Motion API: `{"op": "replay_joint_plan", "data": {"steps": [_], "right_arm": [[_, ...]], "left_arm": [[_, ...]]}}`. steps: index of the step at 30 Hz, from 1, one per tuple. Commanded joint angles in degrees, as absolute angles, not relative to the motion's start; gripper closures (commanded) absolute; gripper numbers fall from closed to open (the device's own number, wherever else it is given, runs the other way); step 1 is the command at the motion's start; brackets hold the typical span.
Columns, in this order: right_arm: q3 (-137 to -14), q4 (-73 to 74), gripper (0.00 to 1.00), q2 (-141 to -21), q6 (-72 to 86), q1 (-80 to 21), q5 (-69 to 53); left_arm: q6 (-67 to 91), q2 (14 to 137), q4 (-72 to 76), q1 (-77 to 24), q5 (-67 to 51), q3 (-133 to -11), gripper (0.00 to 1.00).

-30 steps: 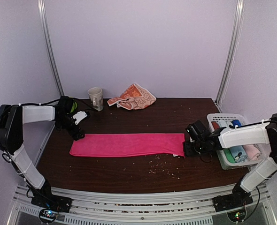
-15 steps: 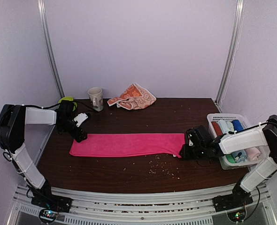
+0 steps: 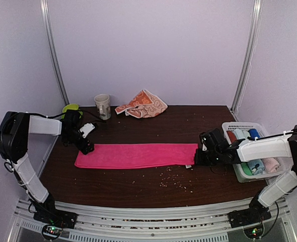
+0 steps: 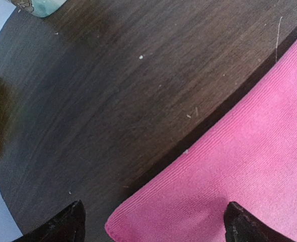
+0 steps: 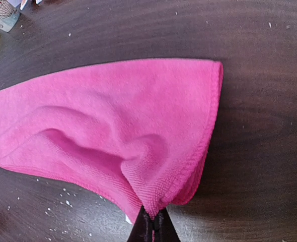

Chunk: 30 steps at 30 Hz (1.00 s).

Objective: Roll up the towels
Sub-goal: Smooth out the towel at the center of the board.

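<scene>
Right fingers [image 5: 146, 229] went from part-open to pinched shut on the pink towel [image 3: 138, 155], at its right edge — it lies flat mid-frame on the bench [image 3: 138, 126]. Left fingers [image 4: 63, 227] spread wide over its left end, holding nothing. Orange towel [image 3: 144, 104] — crumpled, upper centre.

Matt, finely ribbed pink towel [image 3: 138, 155] of soft cloth, dark wood-grain table [image 3: 153, 123] with dull sheen, white slatted plastic basket [image 3: 240, 124], glossy mug [image 3: 102, 106]

pink towel [image 4: 239, 166] cropped in left wrist view, basket [image 3: 240, 124] partly behind right arm [image 3: 262, 147]
</scene>
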<state>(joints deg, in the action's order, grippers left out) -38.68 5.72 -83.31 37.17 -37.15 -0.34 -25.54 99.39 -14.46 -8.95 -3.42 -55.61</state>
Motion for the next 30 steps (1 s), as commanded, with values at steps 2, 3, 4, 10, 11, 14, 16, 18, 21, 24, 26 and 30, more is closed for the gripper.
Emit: {"op": "replay_joint_plan", "data": {"steps": [2, 3, 4, 10, 11, 14, 16, 18, 21, 24, 26, 30], "right_arm": [[-46.21, 11.07, 1.0, -86.55, 32.67, -36.74, 4.06], [-47.41, 11.89, 1.0, -87.71, 32.0, -36.78, 4.7], [-48.41, 12.52, 1.0, -88.73, 31.39, -36.74, 5.48], [-54.38, 16.61, 1.0, -92.58, 28.65, -36.69, 10.82], [-54.81, 17.44, 1.0, -92.6, 28.43, -36.66, 11.11], [-54.34, 18.52, 1.0, -89.84, 28.39, -36.74, 11.55], [-53.31, 19.49, 1.0, -87.25, 28.64, -36.74, 12.0], [-51.88, 20.38, 1.0, -85.33, 28.73, -36.73, 11.99], [-48.57, 20.18, 1.0, -84.14, 29.04, -36.8, 9.85], [-44.75, 18.07, 1.0, -84.4, 29.34, -37.29, 5.74], [-42.51, 15.8, 1.0, -84.54, 29.8, -37.96, 3.73], [-40.31, 11.98, 1.0, -85.07, 30.93, -38.45, 0.49]], "left_arm": [[-24.79, 101.72, -11.72, -9.12, -1.04, -54.63, 0.02], [-24.75, 101.96, -11.57, -9.07, -0.61, -54.66, 0.02], [-24.7, 102.07, -11.41, -9.09, -0.02, -54.62, 0.02], [-24.02, 103.04, -10.39, -9.13, 3.25, -54.46, 0.02], [-23.92, 103.35, -10.32, -9.14, 3.74, -54.55, 0.02], [-23.55, 104.0, -9.73, -9.1, 5.54, -54.43, 0.03], [-23.42, 104.42, -9.41, -9.12, 6.51, -54.35, 0.04], [-23.31, 104.94, -9.36, -9.1, 7.23, -54.61, 0.05], [-23.6, 105.22, -9.38, -9.13, 7.56, -54.77, 0.05], [-23.75, 105.06, -9.53, -9.14, 7.69, -55.0, 0.02], [-23.89, 104.87, -9.58, -9.11, 7.73, -55.02, 0.02], [-24.32, 104.7, -10.07, -9.12, 7.43, -55.49, 0.02]]}}
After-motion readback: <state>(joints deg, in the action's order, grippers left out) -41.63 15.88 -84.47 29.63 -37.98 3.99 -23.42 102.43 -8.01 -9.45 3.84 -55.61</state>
